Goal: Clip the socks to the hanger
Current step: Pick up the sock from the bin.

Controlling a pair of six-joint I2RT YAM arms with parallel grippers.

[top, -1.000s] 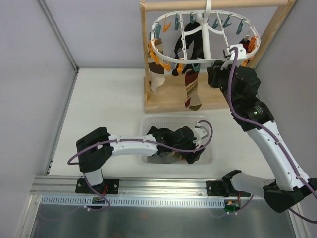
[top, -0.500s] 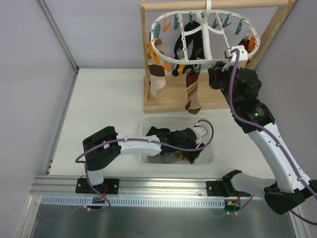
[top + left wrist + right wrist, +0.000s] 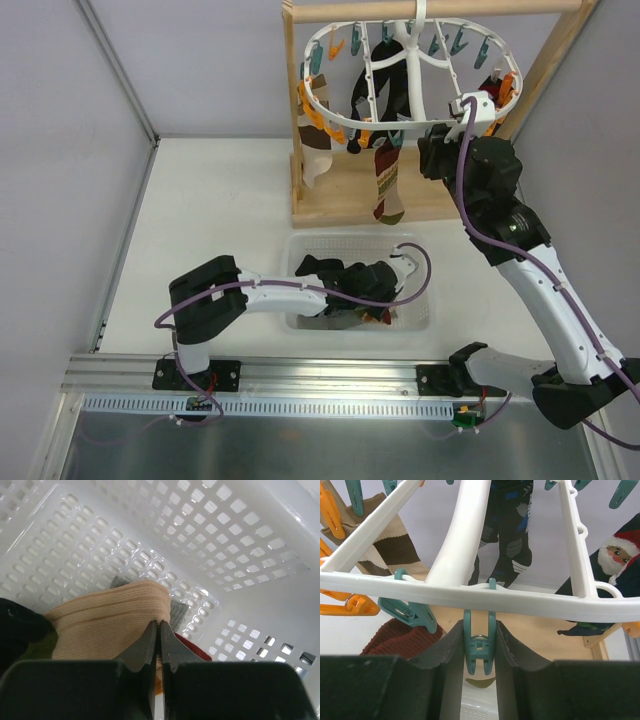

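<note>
Now, left gripper (image 3: 160,627): I see it down inside the white mesh basket (image 3: 240,555). The jaws are pressed together and the tips sit against the folded edge of the tan sock (image 3: 105,625). I cannot tell whether any fabric is caught between them.
Tan sock: it lies on the basket floor, with a black sock (image 3: 20,625) touching one side and a bit of dark red fabric (image 3: 192,650) showing under the other.
Right gripper (image 3: 479,630): it is beyond the basket's far wall and well above it. The fingers stand narrow, squeezing both sides of a teal clothespin (image 3: 479,652).
Hanger (image 3: 470,597): the white oval ring hangs from the wooden stand (image 3: 340,205) beyond the basket, with the pinched clothespin dangling from its near rim.
Socks clipped up: I count a brown-and-cream striped sock (image 3: 318,160), a dark red patterned sock (image 3: 385,185), a black sock with blue marks (image 3: 512,525) and a Santa sock (image 3: 620,555), all beyond the basket.
</note>
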